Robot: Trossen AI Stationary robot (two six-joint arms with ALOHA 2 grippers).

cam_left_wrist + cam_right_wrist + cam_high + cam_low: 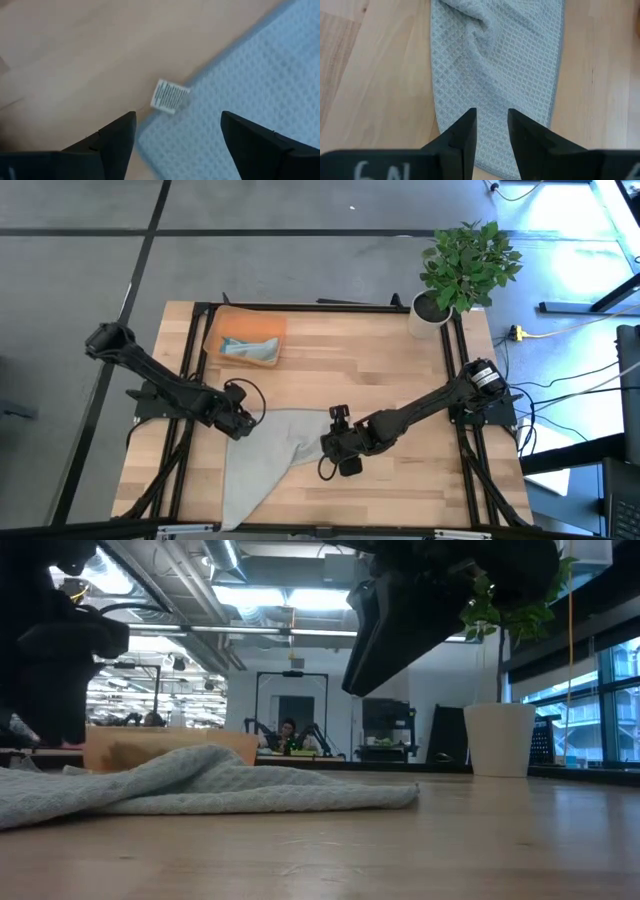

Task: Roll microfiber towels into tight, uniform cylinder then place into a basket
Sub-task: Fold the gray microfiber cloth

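A pale grey-green towel lies spread and rumpled on the wooden table near its front edge, also seen in the low view. My left gripper is open and points down over the towel's far left corner. A white label sticks out there, and one fingertip stands on either side. My right gripper hangs over the towel's right end, lifted off the table, fingers a narrow gap apart with nothing between them. A light teal towel lies in the orange basket.
The basket stands at the table's far left, behind the grey towel. A white plant pot with a leafy plant stands at the far right corner. Bare wood lies between the basket and the pot and to the right of the towel.
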